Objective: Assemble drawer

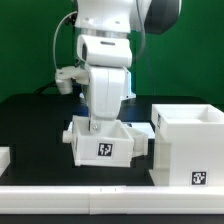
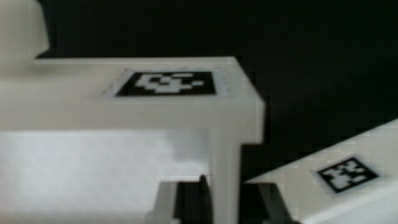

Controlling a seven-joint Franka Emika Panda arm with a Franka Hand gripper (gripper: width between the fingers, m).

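Clamps thin wall of small tray (image 1: 105, 148) with gripper (image 1: 97, 126) pinched tight, around middle of tabletop (image 1: 35, 140). Shows large shell (image 1: 186, 148) just beside tray, toward tabletop edge on the exterior view's right; cannot tell whether touching.

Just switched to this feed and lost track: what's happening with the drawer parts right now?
The arm's end effector is shut on a wall of the small tray, which sits slightly tilted in the middle of the scene. The large shell stands close by on the exterior view's right, apart from the tray. The tray is not yet inside the shell.
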